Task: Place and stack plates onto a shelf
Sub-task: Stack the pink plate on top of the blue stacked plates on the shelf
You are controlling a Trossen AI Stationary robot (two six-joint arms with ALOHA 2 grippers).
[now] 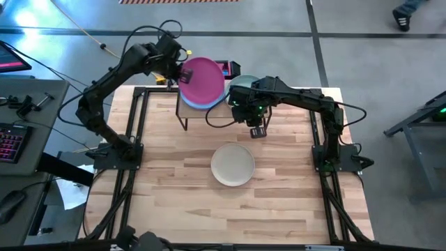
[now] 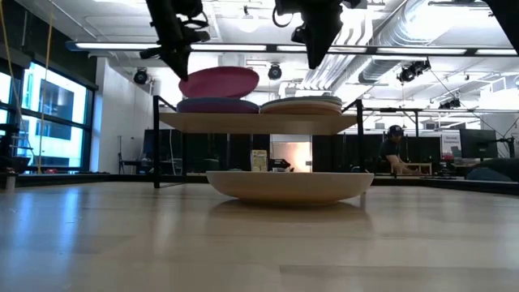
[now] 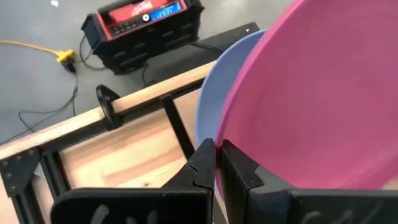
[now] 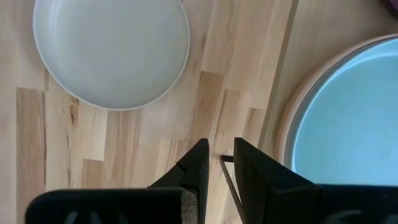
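Two black jointed arms [image 1: 104, 84] trailing thin black cables.

A round matte pink plate [image 1: 203, 78] hangs tilted above the left half of the small light-wood shelf with thin black legs [image 2: 258, 122], its rim pinched between the left arm's fingers [image 3: 205, 167], and just under it a blue plate [image 3: 219, 93] lies on that half of the shelf. On the shelf's right half rests a stack topped by a pale teal plate [image 4: 348, 124] over a peach-rimmed one. A cream plate [image 1: 233, 164] sits flat and alone on the wooden counter [image 1: 279, 202], in front of the shelf.
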